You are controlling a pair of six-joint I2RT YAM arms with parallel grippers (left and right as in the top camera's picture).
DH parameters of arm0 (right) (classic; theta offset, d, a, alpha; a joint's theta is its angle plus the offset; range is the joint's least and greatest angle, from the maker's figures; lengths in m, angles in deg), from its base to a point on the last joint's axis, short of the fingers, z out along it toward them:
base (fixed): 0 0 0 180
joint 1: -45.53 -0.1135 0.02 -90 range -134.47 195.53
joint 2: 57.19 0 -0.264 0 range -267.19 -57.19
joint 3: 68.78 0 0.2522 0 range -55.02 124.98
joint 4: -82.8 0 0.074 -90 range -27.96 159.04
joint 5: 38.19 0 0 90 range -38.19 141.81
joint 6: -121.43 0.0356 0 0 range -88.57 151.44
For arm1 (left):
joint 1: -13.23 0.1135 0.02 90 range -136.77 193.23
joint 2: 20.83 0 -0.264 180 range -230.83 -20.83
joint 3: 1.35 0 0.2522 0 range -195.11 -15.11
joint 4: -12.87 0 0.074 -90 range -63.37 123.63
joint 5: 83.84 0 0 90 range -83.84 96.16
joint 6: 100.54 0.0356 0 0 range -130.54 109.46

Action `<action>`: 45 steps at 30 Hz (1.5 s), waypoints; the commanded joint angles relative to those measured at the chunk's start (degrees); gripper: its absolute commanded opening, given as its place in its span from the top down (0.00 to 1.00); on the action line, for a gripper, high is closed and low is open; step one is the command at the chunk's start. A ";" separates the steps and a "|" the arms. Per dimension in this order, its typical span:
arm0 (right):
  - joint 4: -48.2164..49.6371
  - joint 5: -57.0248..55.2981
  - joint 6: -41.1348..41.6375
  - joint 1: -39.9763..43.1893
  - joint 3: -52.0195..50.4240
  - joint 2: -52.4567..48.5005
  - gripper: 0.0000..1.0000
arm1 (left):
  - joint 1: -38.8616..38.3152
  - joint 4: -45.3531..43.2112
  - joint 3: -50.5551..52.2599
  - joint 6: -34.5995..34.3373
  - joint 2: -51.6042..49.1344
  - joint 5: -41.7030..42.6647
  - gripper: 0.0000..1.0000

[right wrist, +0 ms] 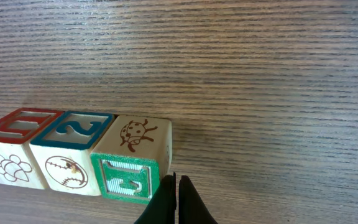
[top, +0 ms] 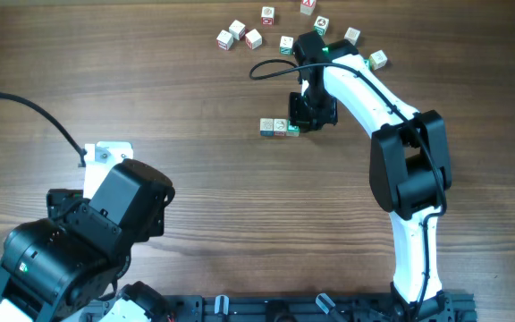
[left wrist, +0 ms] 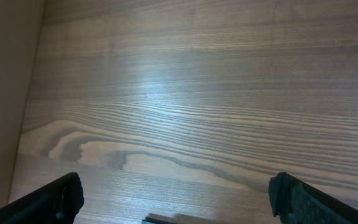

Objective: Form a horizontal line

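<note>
- Table (top: 195, 179): I am seeing open wood running wide to the left of the row and on its near side. The right arm is taking up the ground to the row's right.
- Loose cubes (top: 237, 29): these are lying scattered along the far side, well apart from the row.
- Horizontal line (top: 279, 127): three cubes are sitting side by side and touching, at mid-table. The right wrist view is showing them left to right as red-printed cube (right wrist: 17, 146), blue-printed cube (right wrist: 70, 152) and green-faced cube (right wrist: 132, 162).
- Right gripper (right wrist: 178, 190): its fingers are pressing together and holding nothing. The tips are sitting just beside the green-faced cube's right edge, and I cannot tell whether they are touching it.
- Left gripper (left wrist: 179, 202): its fingers (left wrist: 61, 196) are spreading wide over bare wood with nothing between them, well apart from the row.
</note>
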 commanded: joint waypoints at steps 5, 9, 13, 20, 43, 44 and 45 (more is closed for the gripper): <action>0.44 2.16 -0.79 -0.17 -0.11 -0.85 0.95 | 0.20 0.02 -0.09 -1.20 0.15 -0.35 0.00; 0.76 2.16 -0.81 -0.17 -0.11 -0.85 0.95 | 0.20 0.02 -0.09 -1.20 0.15 -0.35 0.00; 1.73 2.16 -0.79 -0.17 -0.11 -0.85 0.95 | 0.20 0.02 -0.09 -1.18 0.15 -0.35 0.00; 1.84 2.16 -0.79 -0.17 -0.11 -0.85 0.95 | 0.20 0.02 -0.09 -1.20 0.15 -0.35 0.00; 0.98 -7.48 1.36 -0.17 -0.11 -0.85 0.95 | 0.20 0.02 -0.09 -1.20 0.15 -0.35 0.00; 0.94 -7.69 1.14 -0.17 -0.09 -0.83 0.95 | 0.20 0.02 -0.09 -1.20 0.15 -0.35 0.00; 0.96 -8.26 0.90 -0.17 -0.09 -0.66 0.95 | 0.20 0.02 -0.09 -1.20 0.15 -0.35 0.00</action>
